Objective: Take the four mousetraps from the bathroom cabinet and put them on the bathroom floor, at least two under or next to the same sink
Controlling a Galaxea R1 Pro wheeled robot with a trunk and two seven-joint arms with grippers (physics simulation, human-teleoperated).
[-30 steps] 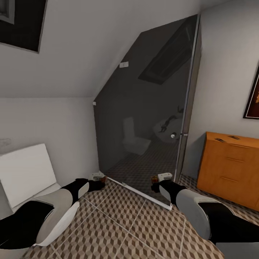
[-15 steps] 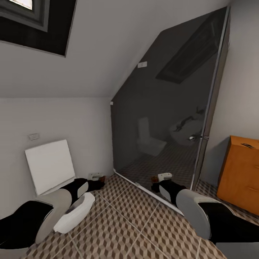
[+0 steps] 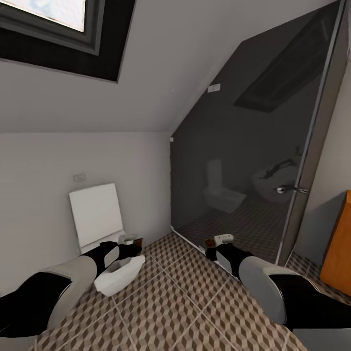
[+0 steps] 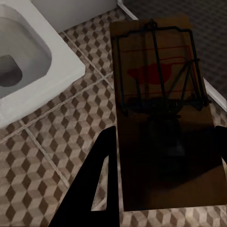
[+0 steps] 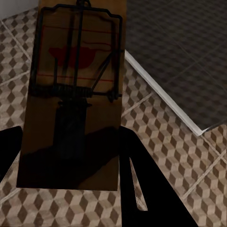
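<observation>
Each gripper holds one mousetrap. In the left wrist view my left gripper point(image 4: 163, 142) is shut on a brown mousetrap point(image 4: 158, 71) with a black wire spring and a red mark, held above the bathroom floor point(image 4: 52, 142). My right gripper point(image 5: 71, 142) is shut on a second mousetrap point(image 5: 82, 56) over the tiles point(image 5: 156, 142). From the head, the left gripper point(image 3: 130, 244) hovers by the toilet and the right gripper point(image 3: 213, 243) is near the glass panel's base. The cabinet point(image 3: 341, 243) shows as an orange-brown sliver at the far right edge.
A white toilet point(image 3: 117, 273) with its lid raised point(image 3: 95, 214) stands against the wall under my left arm. A dark glass shower panel point(image 3: 243, 170) with a white threshold strip point(image 5: 165, 101) runs ahead. Cube-pattern tiles point(image 3: 185, 302) stretch between my arms.
The camera has swung left: the cabinet slid to the right edge and the toilet came further into view. Both arms keep their pose, still gripping their mousetraps.
</observation>
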